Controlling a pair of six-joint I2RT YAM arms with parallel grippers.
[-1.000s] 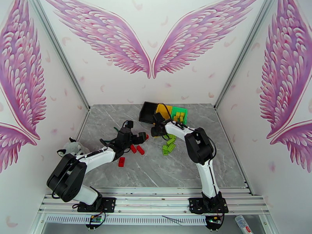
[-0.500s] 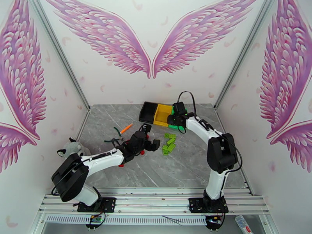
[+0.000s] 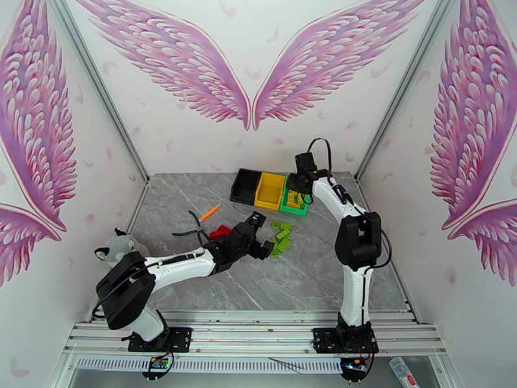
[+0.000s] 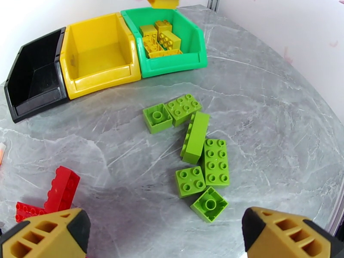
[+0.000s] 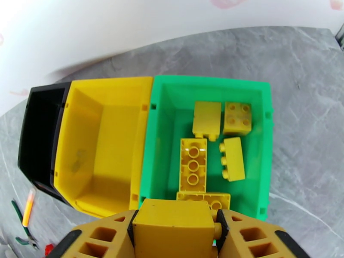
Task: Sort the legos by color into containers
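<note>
Right claw [image 5: 175, 229] is gripping a yellow brick [image 5: 172, 218] above the green bin [image 5: 165, 121]'s near end, left claw [image 4: 165, 223] hanging open.

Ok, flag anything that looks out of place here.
Several yellow studded plastic bricks lie in the green plastic bin, while the yellow plastic bin beside it is empty. The right gripper holds another yellow brick over the green one: colours mismatch.
</note>
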